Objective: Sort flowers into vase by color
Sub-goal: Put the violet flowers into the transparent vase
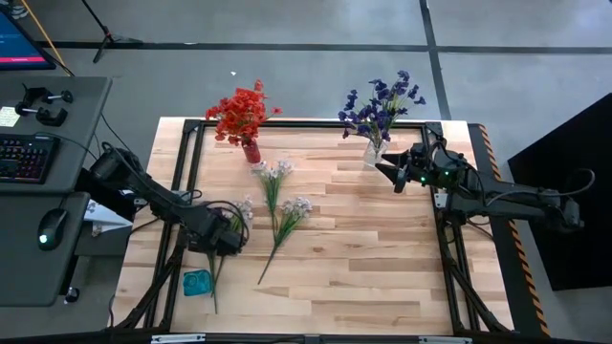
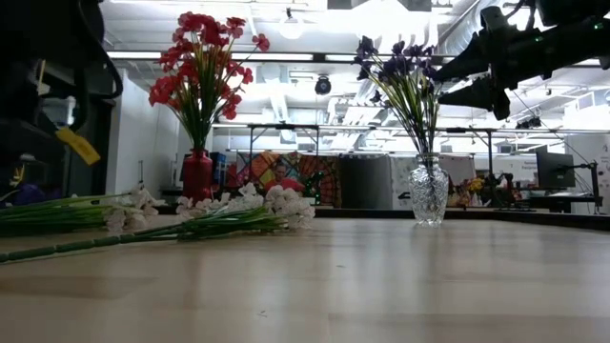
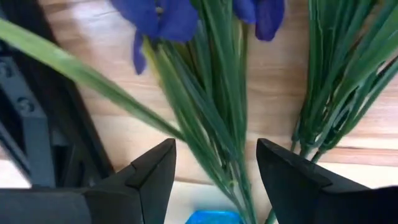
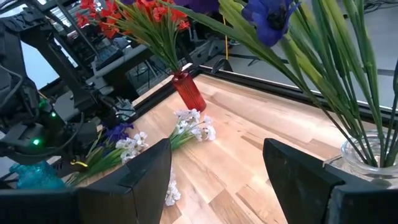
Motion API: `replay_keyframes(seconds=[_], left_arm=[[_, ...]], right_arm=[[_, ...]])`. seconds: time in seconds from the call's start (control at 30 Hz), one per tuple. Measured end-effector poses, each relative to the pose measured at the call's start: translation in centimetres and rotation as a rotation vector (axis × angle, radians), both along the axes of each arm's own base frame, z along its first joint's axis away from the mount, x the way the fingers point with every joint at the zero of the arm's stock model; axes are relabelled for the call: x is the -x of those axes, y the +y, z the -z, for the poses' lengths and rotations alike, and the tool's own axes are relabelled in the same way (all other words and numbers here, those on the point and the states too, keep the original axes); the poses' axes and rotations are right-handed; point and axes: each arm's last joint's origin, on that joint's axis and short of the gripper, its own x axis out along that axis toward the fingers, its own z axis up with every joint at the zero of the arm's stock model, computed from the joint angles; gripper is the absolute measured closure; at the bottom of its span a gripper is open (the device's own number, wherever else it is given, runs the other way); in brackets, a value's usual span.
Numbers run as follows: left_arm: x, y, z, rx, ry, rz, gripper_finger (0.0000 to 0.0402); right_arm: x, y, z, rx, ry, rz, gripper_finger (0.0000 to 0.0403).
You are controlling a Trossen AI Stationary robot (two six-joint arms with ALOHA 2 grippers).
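Wooden desk [image 1: 382, 268]: your left pincer [image 3: 214, 177] is straddling a purple sprig [image 3: 205, 112], fingers apart, beside white flowers [image 1: 277, 177]; closing carelessly risks grabbing neighbouring stems too.

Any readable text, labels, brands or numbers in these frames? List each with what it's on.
None can be read.
Monitor at the desk, high view: lit screen, content too small to read.
Yellow tag at left, low view: no legible print.
Red vase, clear vase: no labels visible.
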Motion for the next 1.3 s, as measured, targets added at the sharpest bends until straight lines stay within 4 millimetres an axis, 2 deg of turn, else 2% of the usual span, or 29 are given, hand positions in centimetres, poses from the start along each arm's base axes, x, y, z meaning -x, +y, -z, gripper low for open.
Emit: replay_keyframes(seconds=[0.2,0.33,0.47,0.6,0.67,0.73,0.9,1.03,1.2,1.3], left_arm=[[0.2,0.1,1.4,0.036,-0.054,-0.029,0.019],[0.3,0.2,1.5,0.021,-0.053,-0.016,0.0203],[0.3,0.2,1.5,0.011,-0.064,-0.003,0.0265],[0.3,0.3,1.3,0.004,-0.097,0.04,0.0368],[0.5,0.5,0.8,-0.017,-0.115,0.05,0.0389],[0.9,0.8,-0.1,-0.04,-0.121,0.058,0.0385],[1.3,1.0,-4.1,0.032,-0.283,0.115,0.0396],[1.8,1.6,-7.9,0.0,-0.514,0.128,0.0397],[2.7,2.5,-11.3,-0.063,-0.751,0.161,0.0399],[2.3,2.5,-12.8,-0.048,-0.877,0.255,0.04]], right_arm=[[0.0,0.0,0.0,0.05,0.022,0.003,0.0159],[0.1,-0.1,0.0,0.055,0.025,0.034,0.0159],[0.1,-0.2,0.0,0.057,0.026,0.047,0.0159],[0.1,-0.2,0.0,0.057,0.026,0.047,0.0159],[0.1,-0.2,0.0,0.057,0.026,0.047,0.0159],[0.1,-0.2,0.0,0.057,0.026,0.047,0.0159],[0.1,-0.2,0.0,0.058,0.026,0.051,0.016],[0.1,-0.2,0.0,0.061,0.028,0.072,0.0159],[0.1,-0.2,0.0,0.062,0.028,0.075,0.0159],[0.1,-0.2,0.0,0.061,0.028,0.075,0.0159]])
